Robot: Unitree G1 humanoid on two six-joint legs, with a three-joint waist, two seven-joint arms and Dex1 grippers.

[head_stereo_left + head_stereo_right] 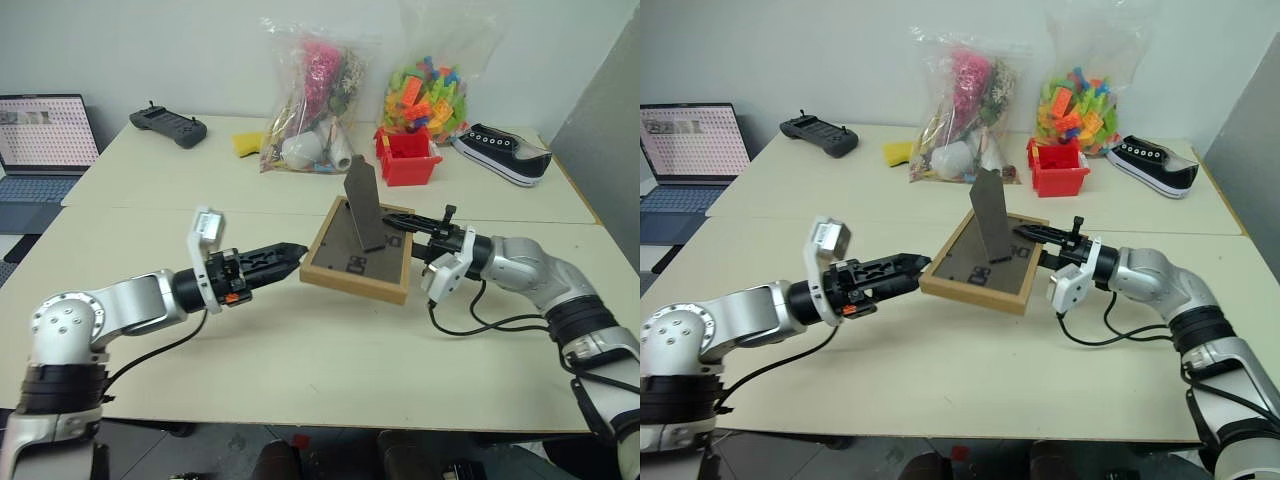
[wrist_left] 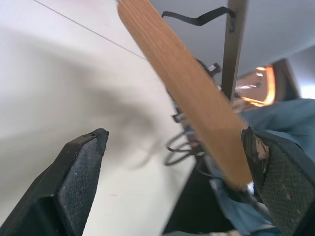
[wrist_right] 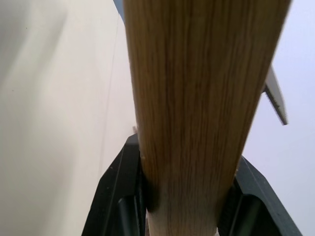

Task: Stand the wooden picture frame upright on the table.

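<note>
**Right wrist view: wood edge clamped between the fingers**

You are looking along the light wooden edge of the wooden picture frame [image 3: 197,108], which runs from the top of the picture down to the bottom centre. The right gripper [image 3: 189,196] has its two black fingers [image 3: 120,196] pressed against either side of that edge at the lower centre. To the left you see the pale cream table [image 3: 54,123] with a thin seam line. At the right edge, a thin dark strip juts out beside the wood.
</note>
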